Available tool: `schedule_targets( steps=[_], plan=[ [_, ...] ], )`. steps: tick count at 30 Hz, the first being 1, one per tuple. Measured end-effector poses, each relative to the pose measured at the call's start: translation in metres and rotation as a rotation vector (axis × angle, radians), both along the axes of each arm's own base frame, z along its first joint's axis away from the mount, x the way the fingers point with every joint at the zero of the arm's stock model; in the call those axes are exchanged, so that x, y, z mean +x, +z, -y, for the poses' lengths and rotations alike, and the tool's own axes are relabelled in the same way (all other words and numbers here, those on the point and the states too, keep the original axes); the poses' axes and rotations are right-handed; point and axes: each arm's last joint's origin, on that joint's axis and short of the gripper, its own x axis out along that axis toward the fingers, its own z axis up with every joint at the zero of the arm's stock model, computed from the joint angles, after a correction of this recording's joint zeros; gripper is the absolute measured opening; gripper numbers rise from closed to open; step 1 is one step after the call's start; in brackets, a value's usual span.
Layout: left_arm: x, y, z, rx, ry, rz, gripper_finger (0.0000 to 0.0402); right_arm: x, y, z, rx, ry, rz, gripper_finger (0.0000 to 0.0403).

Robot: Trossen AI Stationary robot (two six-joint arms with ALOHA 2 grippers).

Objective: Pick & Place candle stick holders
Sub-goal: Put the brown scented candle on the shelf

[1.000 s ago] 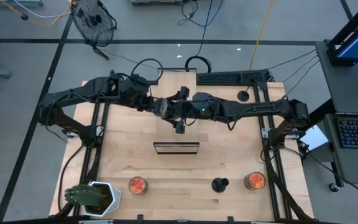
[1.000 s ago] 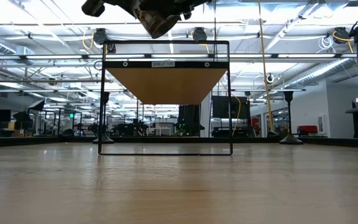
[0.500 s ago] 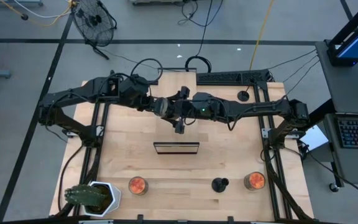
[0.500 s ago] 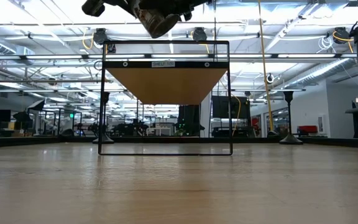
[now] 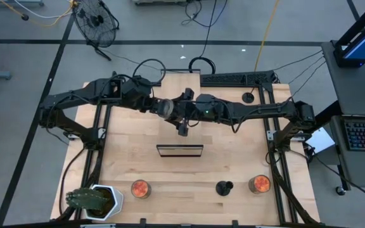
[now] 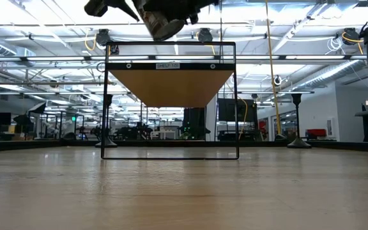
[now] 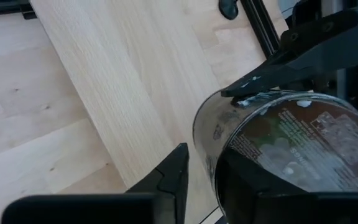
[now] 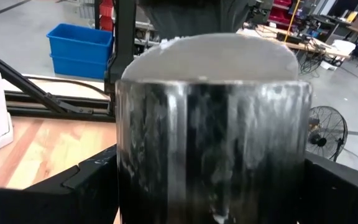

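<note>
A round glass jar (image 5: pixel 163 107) with a printed label (image 7: pixel 303 134) is held high over the table's middle, where both arms meet. My right gripper (image 8: pixel 210 186) is shut on it. My left gripper (image 7: pixel 201 180) is open, its fingers at one end of the jar. The jar also shows at the top of the low view (image 6: pixel 163 22). One black candle stick holder (image 5: pixel 224 187) stands on its disc base near the front edge, far from both grippers. A second black one (image 5: pixel 248 97) sits at the far right. My right gripper pinches the jar's round side wall (image 8: pixel 129 155) between its two fingers (image 8: pixel 92 174), one on each side. The jar is lifted clear, high above the table. My left gripper has one finger (image 7: pixel 173 177) past the jar's end and one (image 7: pixel 253 186) alongside it; whether they touch, I cannot tell.
A black wire-frame shelf (image 5: pixel 180 150) with a wooden top stands mid-table below the arms. Two jars with orange contents (image 5: pixel 140 188) (image 5: pixel 259 183) stand near the front edge. A plant in a white pot (image 5: pixel 97 199) is at the front left corner.
</note>
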Motion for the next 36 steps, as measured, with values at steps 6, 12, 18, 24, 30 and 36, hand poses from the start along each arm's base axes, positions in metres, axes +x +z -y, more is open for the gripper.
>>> schedule_targets(
  steps=[6,12,18,24,30,36],
  plan=[
    [-0.002,0.007,0.000,0.028,-0.007,0.057,0.0087,0.000,-0.001,0.000,0.019,-0.002,-0.005,0.0352],
    [-0.005,0.017,-0.002,0.073,-0.024,0.126,0.0088,0.000,-0.001,0.001,0.018,-0.006,-0.006,0.0352],
    [-0.015,0.022,-0.002,0.106,-0.034,0.128,0.0088,-0.002,0.001,0.001,0.020,-0.034,-0.003,0.0352],
    [-0.025,0.020,-0.001,0.130,-0.013,0.061,0.0088,-0.007,0.005,0.005,0.055,-0.047,-0.002,0.0351],
    [-0.032,0.015,-0.002,0.166,0.029,-0.039,0.0088,-0.012,0.008,0.006,0.071,-0.058,-0.014,0.0351],
    [-0.037,0.011,-0.002,0.173,0.042,-0.105,0.0088,-0.015,0.005,0.006,0.104,-0.066,-0.057,0.0350]
  ],
)
